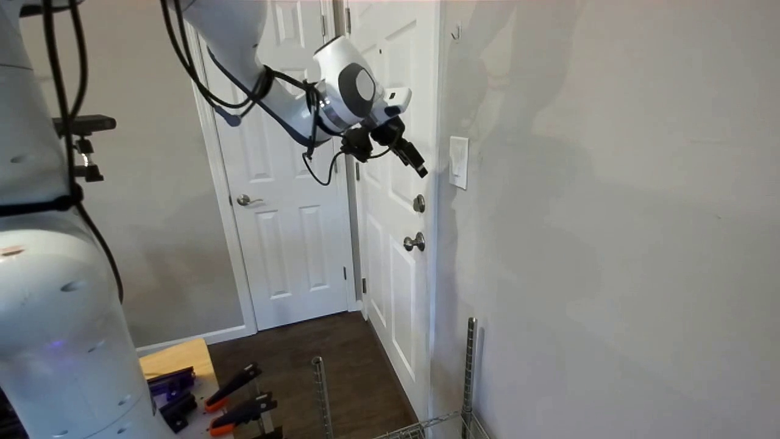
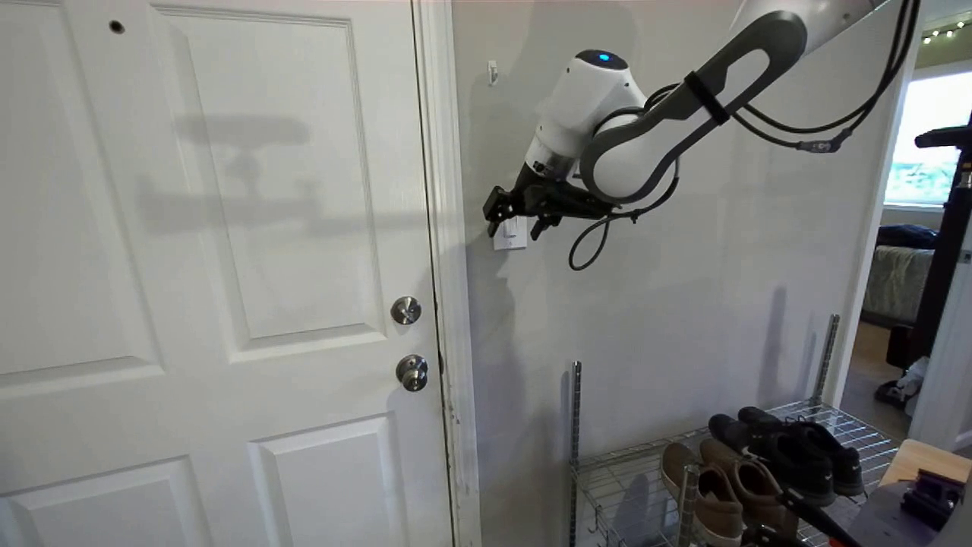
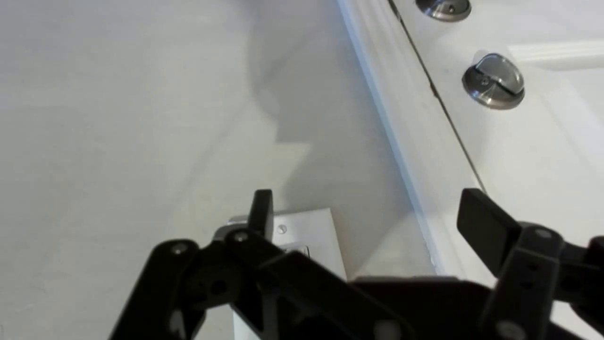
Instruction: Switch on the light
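The light switch is a small white upright plate (image 1: 459,162) on the grey wall, beside the door frame. It also shows in an exterior view (image 2: 511,238), partly behind the fingers, and in the wrist view (image 3: 316,233), where one finger covers much of it. No lamp is in view. My gripper (image 3: 367,208) is open and empty, its fingers wide apart. In the wrist view one finger overlaps the plate and the other lies over the door frame side. In an exterior view the gripper (image 1: 421,171) is left of the plate with a visible gap. Contact cannot be confirmed.
The white door (image 2: 296,251) has a deadbolt (image 2: 406,310) and a round metallic knob (image 2: 412,373). A small hook (image 2: 493,72) is on the wall above the switch. A wire rack (image 2: 607,479) with several shoes (image 2: 790,456) stands below along the wall.
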Tool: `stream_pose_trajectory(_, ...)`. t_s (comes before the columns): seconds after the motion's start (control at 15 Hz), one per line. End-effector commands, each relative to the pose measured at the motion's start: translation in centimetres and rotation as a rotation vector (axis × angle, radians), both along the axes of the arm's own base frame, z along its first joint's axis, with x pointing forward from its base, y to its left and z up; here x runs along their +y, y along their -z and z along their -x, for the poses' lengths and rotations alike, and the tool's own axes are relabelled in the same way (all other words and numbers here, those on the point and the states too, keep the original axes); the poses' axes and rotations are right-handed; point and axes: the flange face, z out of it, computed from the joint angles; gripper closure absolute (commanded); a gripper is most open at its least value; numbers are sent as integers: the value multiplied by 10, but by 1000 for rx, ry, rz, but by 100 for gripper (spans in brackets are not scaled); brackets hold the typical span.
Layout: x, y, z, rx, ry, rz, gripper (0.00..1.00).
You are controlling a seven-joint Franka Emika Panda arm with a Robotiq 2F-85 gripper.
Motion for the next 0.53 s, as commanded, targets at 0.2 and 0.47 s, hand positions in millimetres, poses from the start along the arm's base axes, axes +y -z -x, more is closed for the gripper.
stream_pose_trajectory(0.2,2,-12,33,107,-5,-69,0)
stream_pose_trajectory(0.47,1,-15,40,112,-1,-74,0)
